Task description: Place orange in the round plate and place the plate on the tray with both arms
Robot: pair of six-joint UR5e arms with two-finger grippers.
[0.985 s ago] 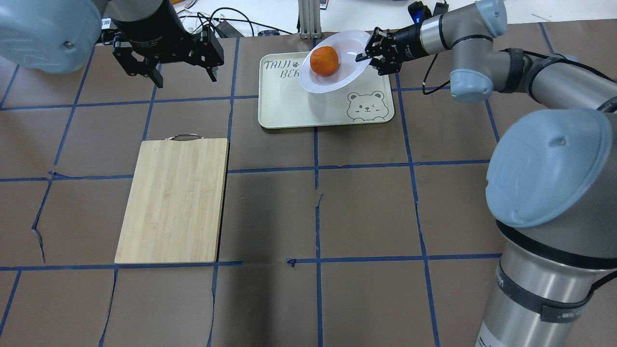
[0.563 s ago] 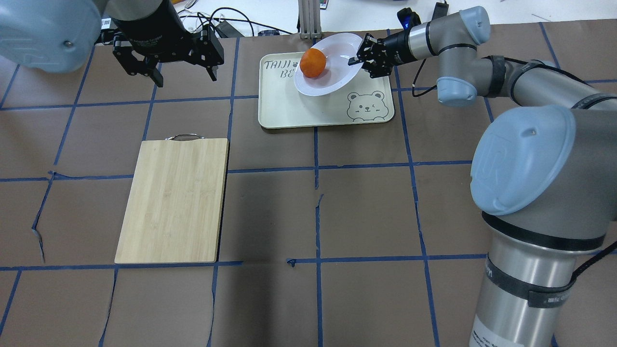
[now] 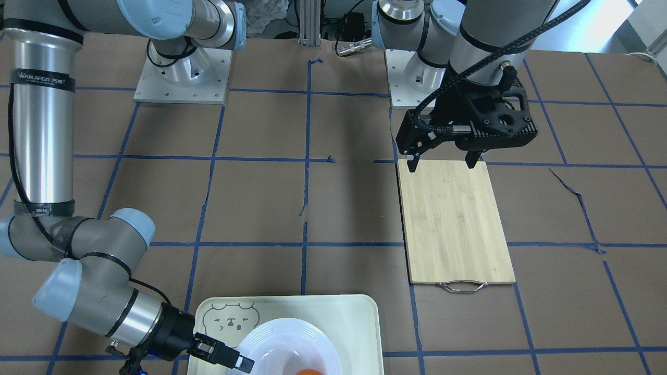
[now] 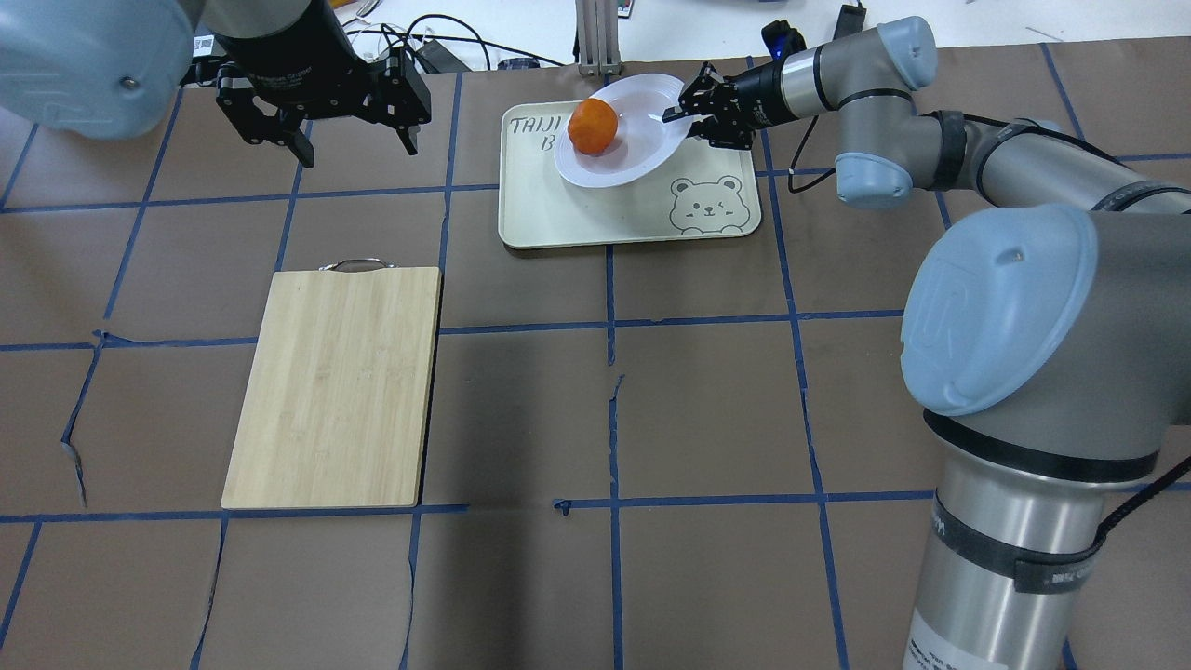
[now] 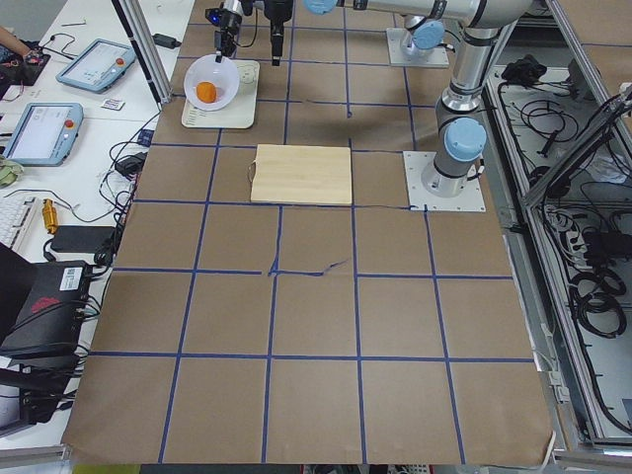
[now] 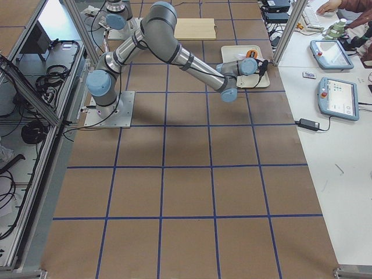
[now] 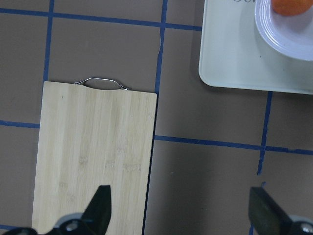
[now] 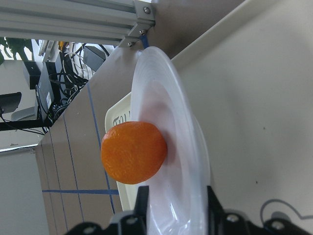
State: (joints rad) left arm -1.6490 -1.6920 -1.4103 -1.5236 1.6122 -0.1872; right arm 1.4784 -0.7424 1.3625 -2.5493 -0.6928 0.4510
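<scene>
The brown desk (image 4: 707, 409), crossed by a grid of blue tape lines, spreads under me. My right arm (image 4: 1014, 307) reaches out across it toward the far edge, and my left arm (image 4: 84, 56) hangs high over the far left part of it. The biggest thing lying on the desk is a bamboo cutting board (image 4: 340, 386) on my left side, flat, with its metal handle (image 4: 354, 264) at the far end. Well apart from it, farther out and near the middle of the desk, lies the tray (image 4: 558, 219), with its bear face (image 4: 704, 205) in the near right corner. Over the far part of the tray is the round plate (image 4: 633, 154), which covers part of the lettering printed there. My right jaws are opening on its right rim, one finger above and one below. I cannot tell whether the plate's underside touches the tray. The orange (image 4: 593, 126) sits in the plate's well, on the side away from my right jaws. My left jaws are spread wide and carry nothing. They hover above the desk. From the left wrist view I look straight down on the board and one corner of the tray.
</scene>
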